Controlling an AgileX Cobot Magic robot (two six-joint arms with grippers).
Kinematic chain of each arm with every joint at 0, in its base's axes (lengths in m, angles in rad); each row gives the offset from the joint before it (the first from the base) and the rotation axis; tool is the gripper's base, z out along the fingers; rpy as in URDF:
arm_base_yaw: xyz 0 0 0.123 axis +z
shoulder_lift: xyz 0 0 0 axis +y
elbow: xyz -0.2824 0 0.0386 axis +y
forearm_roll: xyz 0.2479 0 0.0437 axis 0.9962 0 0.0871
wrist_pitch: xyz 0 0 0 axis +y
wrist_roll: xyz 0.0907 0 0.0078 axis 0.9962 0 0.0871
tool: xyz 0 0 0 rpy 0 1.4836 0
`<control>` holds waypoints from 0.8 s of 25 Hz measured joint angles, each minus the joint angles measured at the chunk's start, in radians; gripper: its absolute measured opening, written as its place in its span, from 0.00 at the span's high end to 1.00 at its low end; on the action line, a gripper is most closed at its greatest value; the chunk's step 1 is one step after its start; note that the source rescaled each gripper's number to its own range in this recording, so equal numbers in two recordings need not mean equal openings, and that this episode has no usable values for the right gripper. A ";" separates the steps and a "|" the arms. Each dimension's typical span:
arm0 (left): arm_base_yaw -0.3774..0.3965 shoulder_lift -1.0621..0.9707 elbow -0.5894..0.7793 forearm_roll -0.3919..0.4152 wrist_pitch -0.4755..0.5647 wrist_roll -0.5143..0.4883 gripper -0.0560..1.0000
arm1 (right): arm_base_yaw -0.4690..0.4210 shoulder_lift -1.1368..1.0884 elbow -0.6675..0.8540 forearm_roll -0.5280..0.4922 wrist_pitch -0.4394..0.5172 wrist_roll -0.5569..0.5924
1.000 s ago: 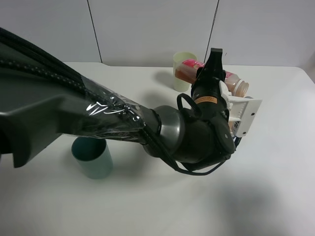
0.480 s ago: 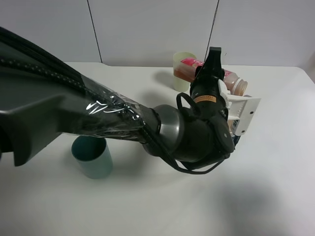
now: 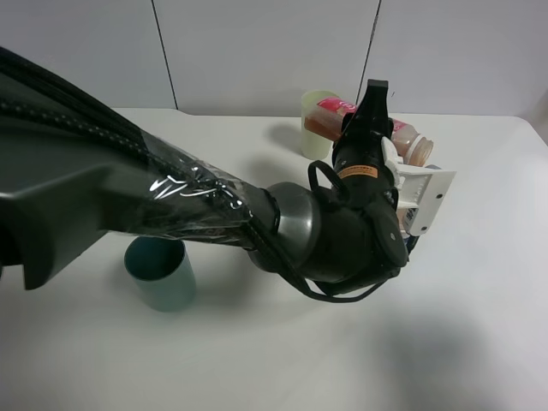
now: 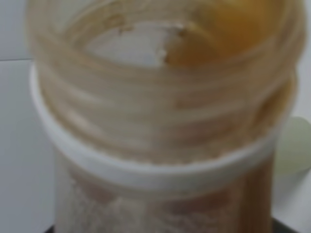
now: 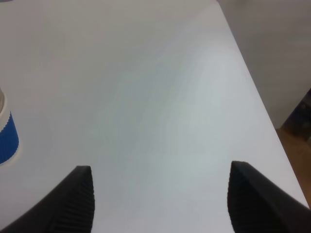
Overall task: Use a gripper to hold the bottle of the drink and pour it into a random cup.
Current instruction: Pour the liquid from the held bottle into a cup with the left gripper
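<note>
My left gripper (image 3: 402,175), a black claw on the bulky black arm, is shut on the bottle (image 3: 409,145). The bottle lies almost on its side above the table, its wide neck pointing right and slightly down. Its red-and-white label (image 3: 332,110) shows behind the wrist. In the left wrist view the open neck (image 4: 160,121) fills the picture, with reddish-brown drink (image 4: 214,43) inside. The blue-and-white cup (image 5: 7,135) shows only at the edge of the right wrist view; in the exterior view the arm hides it. My right gripper (image 5: 160,204) is open and empty above bare table.
A tall pale green cup (image 3: 316,122) stands just behind the bottle and also shows in the left wrist view (image 4: 295,151). A dark teal cup (image 3: 161,272) stands at the front left. The table's right edge (image 5: 252,87) is near the right gripper.
The left gripper and the bottle shift only slightly; the bottle's tilt stays about the same.
</note>
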 joint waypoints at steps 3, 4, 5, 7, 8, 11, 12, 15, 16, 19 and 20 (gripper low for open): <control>0.002 0.000 0.001 0.003 -0.007 0.000 0.94 | 0.000 0.000 0.000 0.000 0.000 0.000; 0.003 0.000 0.006 0.010 -0.012 0.000 0.94 | 0.000 0.000 0.000 0.000 0.000 0.000; 0.004 0.000 0.011 0.011 -0.016 0.000 0.94 | 0.000 0.000 0.000 0.000 0.000 0.000; 0.005 -0.001 0.024 0.016 -0.022 0.000 0.94 | 0.000 0.000 0.000 0.000 0.000 0.000; 0.005 -0.001 0.032 0.016 -0.022 0.000 0.94 | 0.000 0.000 0.000 0.000 0.000 0.000; 0.005 -0.001 0.041 0.016 -0.024 0.000 0.94 | 0.000 0.000 0.000 0.000 0.000 0.000; 0.005 -0.001 0.041 0.016 -0.024 0.000 0.94 | 0.000 0.000 0.000 0.000 0.000 0.000; 0.005 -0.001 0.041 0.016 -0.024 0.000 0.94 | 0.000 0.000 0.000 0.000 0.000 0.000; 0.005 -0.001 0.041 0.016 -0.024 0.000 0.94 | 0.000 0.000 0.000 0.000 0.000 0.000; 0.005 -0.001 0.041 0.016 -0.024 0.000 0.94 | 0.000 0.000 0.000 0.000 0.000 0.000; 0.005 -0.001 0.041 0.016 -0.024 0.000 0.94 | 0.000 0.000 0.000 0.000 0.000 0.000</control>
